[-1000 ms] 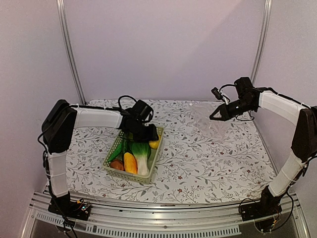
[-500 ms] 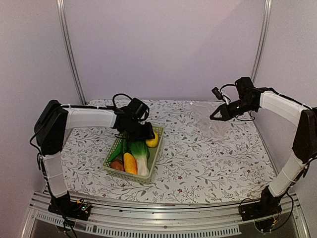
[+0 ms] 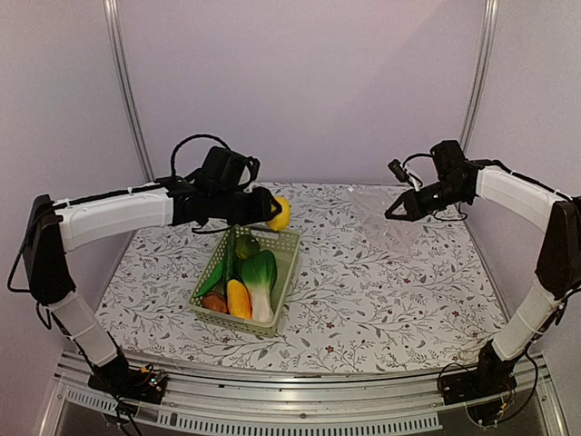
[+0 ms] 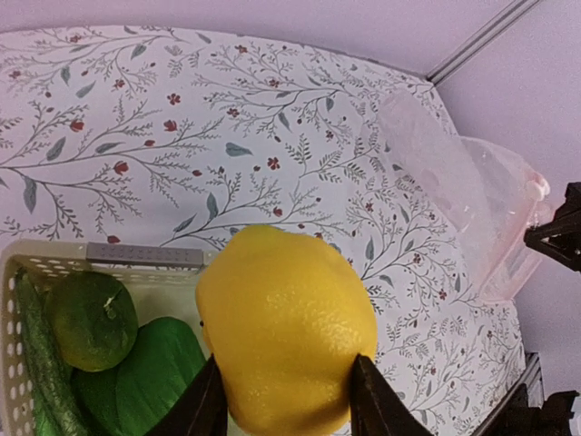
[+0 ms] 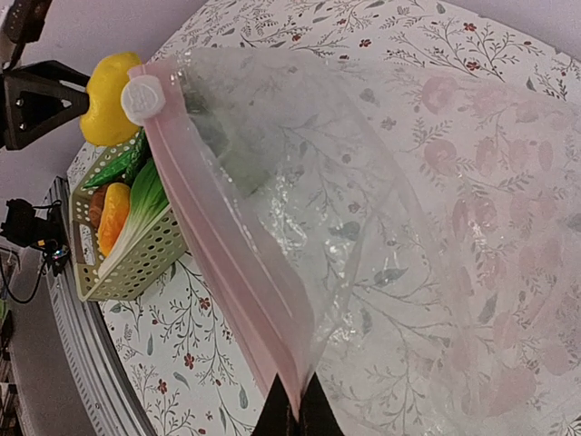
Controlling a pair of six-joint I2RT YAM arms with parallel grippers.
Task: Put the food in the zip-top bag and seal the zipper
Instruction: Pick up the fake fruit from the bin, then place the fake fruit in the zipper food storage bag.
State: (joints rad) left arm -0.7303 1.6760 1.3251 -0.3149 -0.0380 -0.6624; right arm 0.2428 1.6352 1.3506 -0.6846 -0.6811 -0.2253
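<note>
One lemon (image 3: 280,214) now out of basket (image 3: 227,320)

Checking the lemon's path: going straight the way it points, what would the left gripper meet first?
Probably the zip-top bag that the right gripper holds up; nothing stands between. Depth is unclear: the left gripper could reach the table first.

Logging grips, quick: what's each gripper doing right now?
Left gripper: closed on the lemon.
Right gripper: shut on the zipper of the zip-top bag.
</note>
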